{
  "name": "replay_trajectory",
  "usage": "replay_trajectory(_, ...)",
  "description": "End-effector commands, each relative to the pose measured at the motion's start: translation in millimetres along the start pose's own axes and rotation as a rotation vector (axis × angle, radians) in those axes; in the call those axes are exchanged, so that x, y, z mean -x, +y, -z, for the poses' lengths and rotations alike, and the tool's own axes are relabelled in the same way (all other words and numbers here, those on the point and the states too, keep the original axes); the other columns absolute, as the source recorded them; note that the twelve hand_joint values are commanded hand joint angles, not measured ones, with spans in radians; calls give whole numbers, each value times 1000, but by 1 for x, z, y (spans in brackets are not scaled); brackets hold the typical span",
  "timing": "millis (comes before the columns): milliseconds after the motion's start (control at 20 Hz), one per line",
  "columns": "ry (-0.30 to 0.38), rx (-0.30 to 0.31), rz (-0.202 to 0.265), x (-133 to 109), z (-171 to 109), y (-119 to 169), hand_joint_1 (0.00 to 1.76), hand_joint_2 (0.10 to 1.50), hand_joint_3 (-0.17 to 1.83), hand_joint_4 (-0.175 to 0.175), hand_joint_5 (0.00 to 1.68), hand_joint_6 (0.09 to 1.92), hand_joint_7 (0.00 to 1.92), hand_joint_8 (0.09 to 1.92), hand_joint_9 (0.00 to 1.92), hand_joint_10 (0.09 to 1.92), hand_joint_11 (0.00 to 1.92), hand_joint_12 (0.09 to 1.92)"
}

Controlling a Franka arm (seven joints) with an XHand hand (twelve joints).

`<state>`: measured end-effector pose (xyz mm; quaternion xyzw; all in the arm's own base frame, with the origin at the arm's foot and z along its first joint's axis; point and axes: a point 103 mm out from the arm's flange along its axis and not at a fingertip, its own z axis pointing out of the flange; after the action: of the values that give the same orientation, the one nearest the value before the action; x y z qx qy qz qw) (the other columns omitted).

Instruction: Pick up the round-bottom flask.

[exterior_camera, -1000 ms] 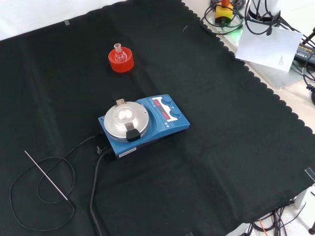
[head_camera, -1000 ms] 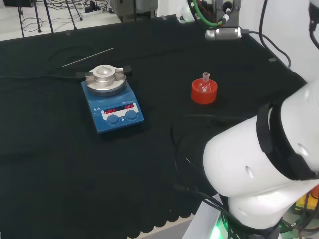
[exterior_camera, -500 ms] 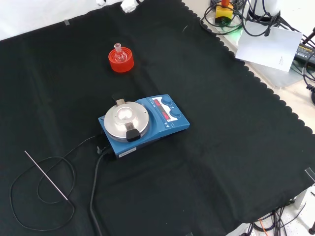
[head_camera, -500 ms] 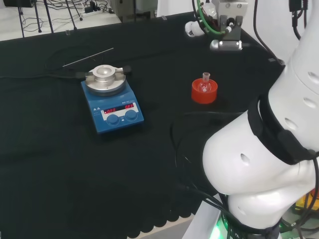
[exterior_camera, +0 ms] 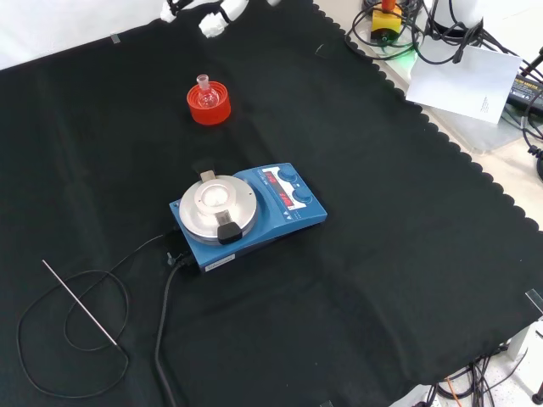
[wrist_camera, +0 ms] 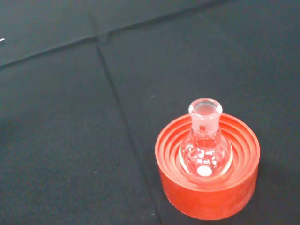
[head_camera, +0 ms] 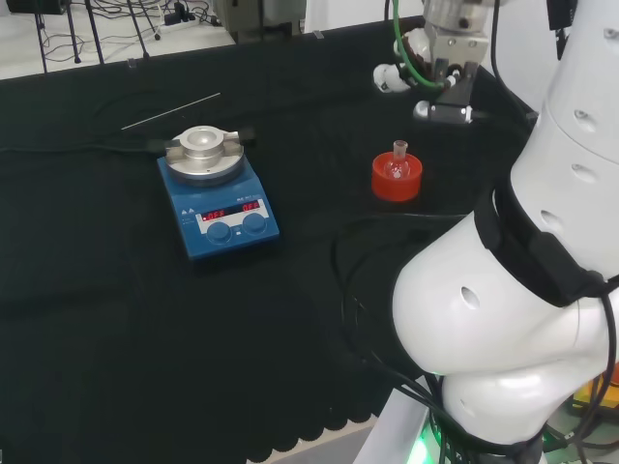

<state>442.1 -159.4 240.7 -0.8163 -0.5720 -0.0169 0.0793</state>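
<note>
A small clear round-bottom flask (head_camera: 397, 164) stands upright in a red ribbed ring stand (head_camera: 397, 185) on the black cloth. In the front view the flask (exterior_camera: 204, 91) and its stand (exterior_camera: 209, 108) are at the upper left. The wrist view looks down on the flask (wrist_camera: 205, 146), neck up, seated in the stand (wrist_camera: 208, 193). The hand (head_camera: 427, 50) hangs above and beyond the flask in the head view, apart from it. In the front view a part of the hand (exterior_camera: 215, 19) shows at the top edge, above the flask. Nothing is in the hand.
A blue hotplate stirrer (head_camera: 220, 199) with a round metal top stands left of the flask in the head view, and mid-cloth in the front view (exterior_camera: 251, 215). A thin metal rod (exterior_camera: 80, 303) and a looped cable (exterior_camera: 160, 339) lie nearer the front. The arm's white link (head_camera: 503, 319) bulks at the right.
The hand has come down and nearer to the flask in the head view and has entered the front view from the top. The flask and stand have not moved.
</note>
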Motion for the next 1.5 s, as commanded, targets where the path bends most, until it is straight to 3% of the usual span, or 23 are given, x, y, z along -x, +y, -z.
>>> replay_trajectory(50,75,0,-60,13,-29,4,646,1044,169,-76,550,99,225,625,318,716,0,1276)
replay_trajectory(250,88,-27,-72,19,-46,10,805,880,392,-81,593,136,242,644,351,710,0,1321)
replay_trajectory(500,109,-46,-80,25,-64,17,847,748,620,-82,581,165,245,657,369,718,0,1339)
replay_trajectory(750,102,-73,-89,27,-78,22,861,719,653,-82,577,173,252,663,389,723,0,1350)
replay_trajectory(1500,89,-74,-97,27,-98,21,909,634,710,-78,569,198,253,675,400,725,0,1360)
